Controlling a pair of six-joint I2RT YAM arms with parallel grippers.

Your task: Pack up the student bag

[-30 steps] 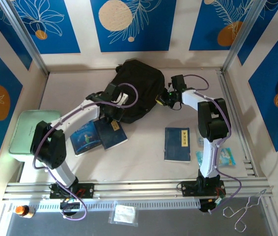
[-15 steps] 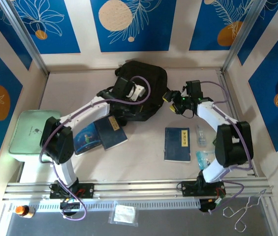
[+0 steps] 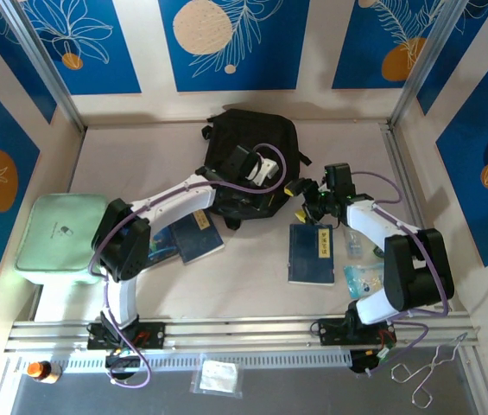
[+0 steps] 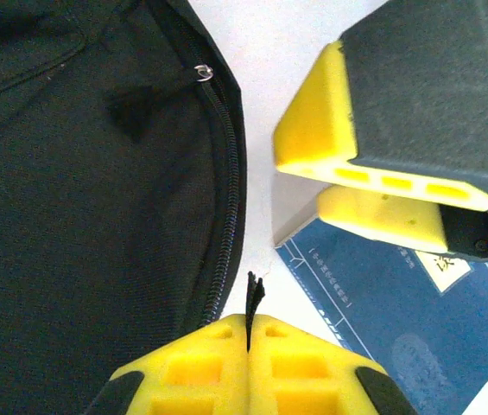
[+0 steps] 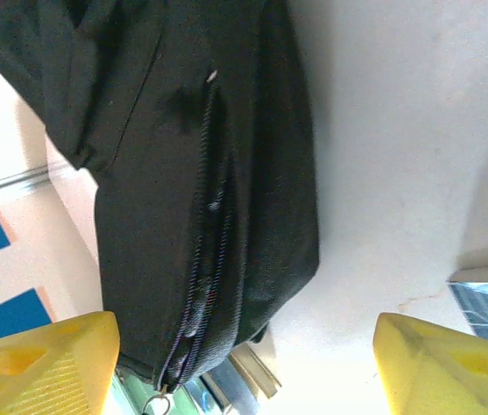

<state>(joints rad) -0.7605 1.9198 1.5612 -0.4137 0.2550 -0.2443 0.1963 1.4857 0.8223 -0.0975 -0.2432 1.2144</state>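
The student bag (image 3: 245, 149), a big black backpack, lies at the back middle of the table. My left gripper (image 3: 276, 192) is at the bag's near right edge. In the left wrist view the left gripper (image 4: 250, 322) is shut on a thin black zipper pull (image 4: 252, 296), beside the bag's zipper line (image 4: 223, 199). My right gripper (image 3: 298, 201) stands open just right of the bag, nothing between its fingers. In the right wrist view the right gripper (image 5: 244, 363) faces the bag's zipped side (image 5: 209, 173), a little apart from it.
A blue book (image 3: 312, 253) lies below the right gripper. Two more books (image 3: 199, 235) sit near the left arm. A green pad (image 3: 53, 233) is at the left edge, a clear plastic packet (image 3: 366, 278) at the right. Metal rails bound the table.
My left gripper has moved right along the bag's edge, still shut on the pull. The right gripper has opened and drawn back from the bag toward the near side.
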